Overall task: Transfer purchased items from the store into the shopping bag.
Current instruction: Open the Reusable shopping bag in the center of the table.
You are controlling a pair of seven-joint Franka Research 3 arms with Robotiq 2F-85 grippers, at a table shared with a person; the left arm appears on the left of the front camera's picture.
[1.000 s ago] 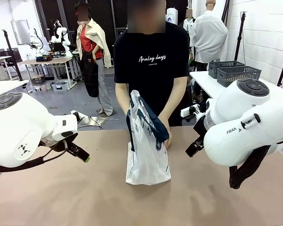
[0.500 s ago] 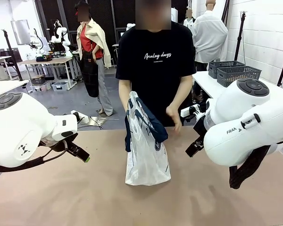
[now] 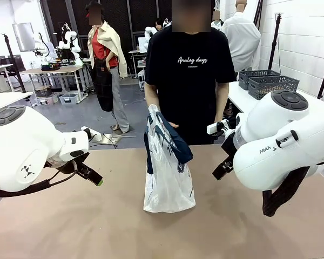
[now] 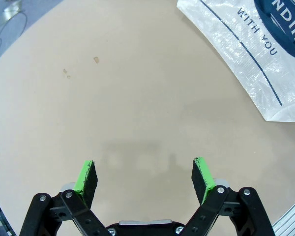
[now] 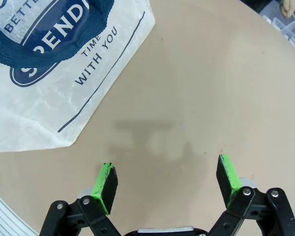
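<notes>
**A:** What worries you most from here?

**B:** The shopping bag (image 3: 167, 181). It stands upright in the middle of the bench (image 3: 70, 226), nearer the far edge. It's thin plastic, and its navy handles have flopped across the mouth. Anything lowered in from above could snag a strap or fold the whole bag over.

**A:** Is anyone steadying it?

**B:** The person's hand (image 3: 173, 125) is at the bag's top, but from the front I can't tell whether it's actually touching. If it isn't, a light nudge from either arm could tip the bag.

**A:** And the tools?

**B:** The left tool (image 4: 145, 169) has its jaws spread wide with nothing between them. It sits over bare bench, with the bag's bottom corner off to one side. The right tool (image 5: 167, 167) is the same, wide open and empty, with another corner of the bag a little ahead of it.

**A:** How much room is there to move?

**B:** Plenty on either side of the bag and along the near edge, where the top is bare. The tight spot is the far edge, because the person stands right behind the bag, and a reach over it risks hitting that hand. Two grey mesh baskets (image 3: 267, 81) sit on a white side table past the bench's right edge, well apart from the bag. I'd judge that an awkward stretch for the right arm.
</notes>
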